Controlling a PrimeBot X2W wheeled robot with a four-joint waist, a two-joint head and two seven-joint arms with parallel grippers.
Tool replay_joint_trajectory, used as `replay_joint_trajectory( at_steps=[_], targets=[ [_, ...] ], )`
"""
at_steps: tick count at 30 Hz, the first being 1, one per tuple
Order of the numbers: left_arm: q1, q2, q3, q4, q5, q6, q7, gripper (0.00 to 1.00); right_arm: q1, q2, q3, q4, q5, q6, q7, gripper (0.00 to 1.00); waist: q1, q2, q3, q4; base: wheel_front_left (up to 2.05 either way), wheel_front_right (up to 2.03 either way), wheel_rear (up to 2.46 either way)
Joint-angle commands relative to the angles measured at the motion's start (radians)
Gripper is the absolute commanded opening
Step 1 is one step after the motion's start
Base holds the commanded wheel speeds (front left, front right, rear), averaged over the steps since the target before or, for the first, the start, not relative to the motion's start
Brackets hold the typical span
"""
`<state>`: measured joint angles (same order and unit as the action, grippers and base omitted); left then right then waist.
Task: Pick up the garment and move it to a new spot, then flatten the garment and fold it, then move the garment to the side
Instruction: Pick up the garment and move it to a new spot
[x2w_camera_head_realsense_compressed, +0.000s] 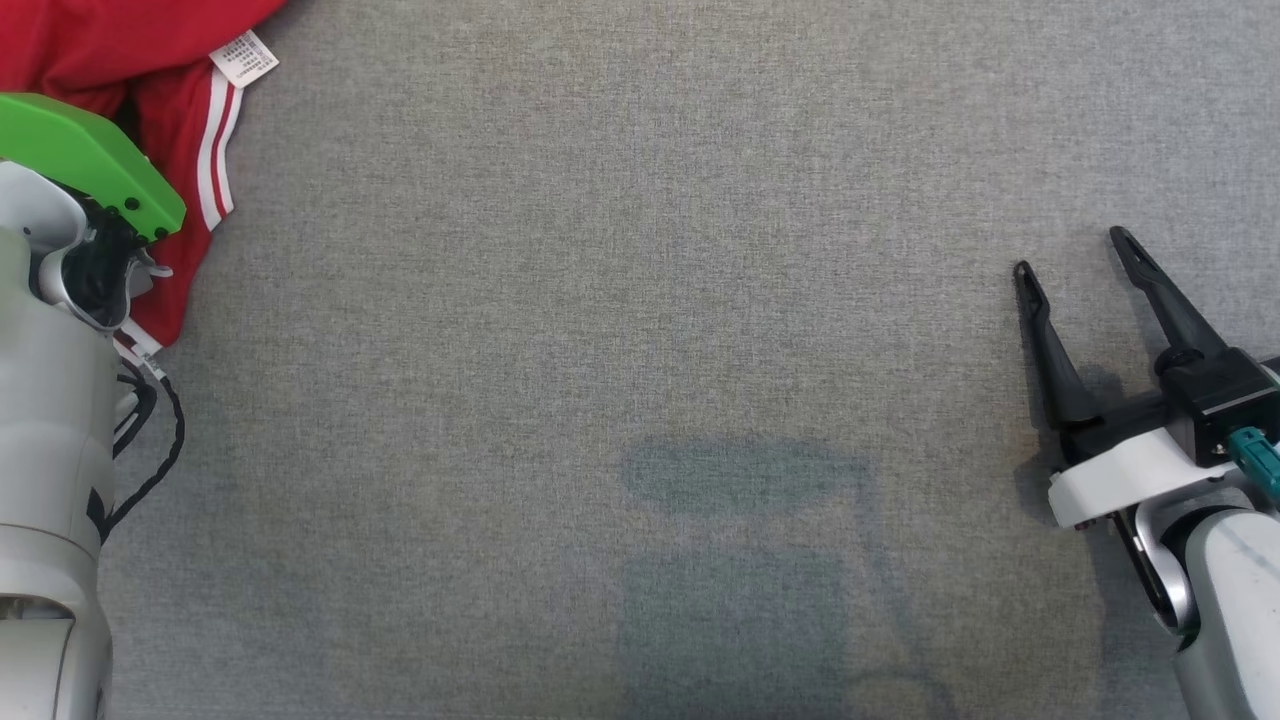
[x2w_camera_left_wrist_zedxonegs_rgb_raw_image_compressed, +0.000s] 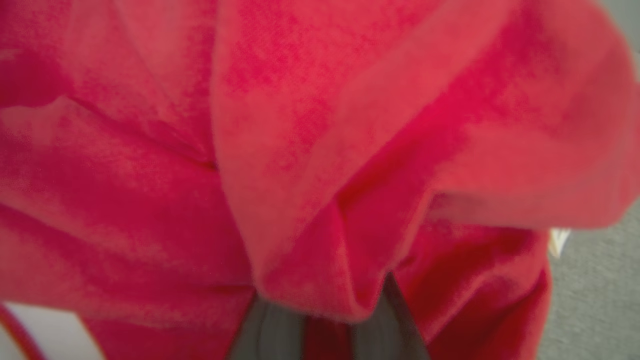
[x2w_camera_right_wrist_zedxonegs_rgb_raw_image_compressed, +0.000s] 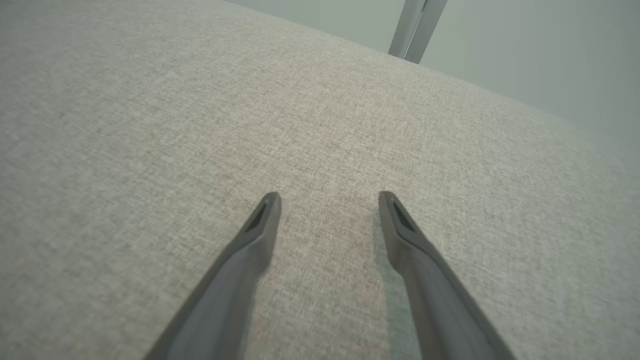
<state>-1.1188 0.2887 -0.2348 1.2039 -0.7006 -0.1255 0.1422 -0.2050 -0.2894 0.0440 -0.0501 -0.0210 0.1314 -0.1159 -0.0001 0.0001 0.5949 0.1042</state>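
The left hand is buried in the garment: in the left wrist view its two dark fingers rise close together from the bottom centre with a fold of red cloth pinched between them, tips hidden, so it reads as clamped on the fabric. Around that grip the cloth bunches in loose, deep folds. In the head view the garment sits at the upper left of the frame, partly under the left arm's green cover, with its white stripes and care label showing, crumpled rather than spread. The grey table stretches bare across the middle. At the lower right of the frame the right hand hangs with fingers spread apart, holding nothing. By my reading the task is at its start: the pickup grip looks made, while the move to a new spot, the flattening, the folding and the setting aside are all yet to do.
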Motion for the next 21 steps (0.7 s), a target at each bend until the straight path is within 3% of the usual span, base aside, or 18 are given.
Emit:
replay_joint_trajectory(
  at_steps=[1,6,11,17,21],
  targets=[
    [0.066,-0.072,-0.03,0.048,-0.007,-0.009,0.043,0.0,-0.006,0.009,0.008,0.013,0.002,-0.001,-0.006,1.0,0.0001,-0.0001,-0.021,0.01,0.0,0.0,0.0],
    [0.031,-0.092,-0.047,0.004,-0.015,-0.011,-0.004,0.0,-0.014,0.024,0.008,0.042,0.004,-0.001,-0.022,1.0,0.0001,-0.0001,-0.056,0.039,0.0,0.0,0.0],
    [0.051,-0.096,-0.142,-0.125,0.002,-0.006,-0.072,0.0,0.009,0.058,0.001,0.105,0.009,-0.001,-0.06,1.0,0.0001,-0.0001,-0.139,0.07,0.0,0.0,0.0],
    [0.153,-0.16,-0.287,-0.374,-0.077,-0.006,-0.072,0.0,0.02,0.126,-0.001,0.194,0.01,-0.001,-0.112,1.0,0.0001,-0.0001,-0.253,0.089,0.0,0.0,0.0],
    [0.252,-0.166,-0.368,-0.578,-0.163,-0.005,-0.028,0.0,0.015,0.167,0.019,0.245,0.011,-0.001,-0.134,1.0,0.0001,-0.0001,-0.311,0.067,0.0,0.0,0.0]
  ],
)
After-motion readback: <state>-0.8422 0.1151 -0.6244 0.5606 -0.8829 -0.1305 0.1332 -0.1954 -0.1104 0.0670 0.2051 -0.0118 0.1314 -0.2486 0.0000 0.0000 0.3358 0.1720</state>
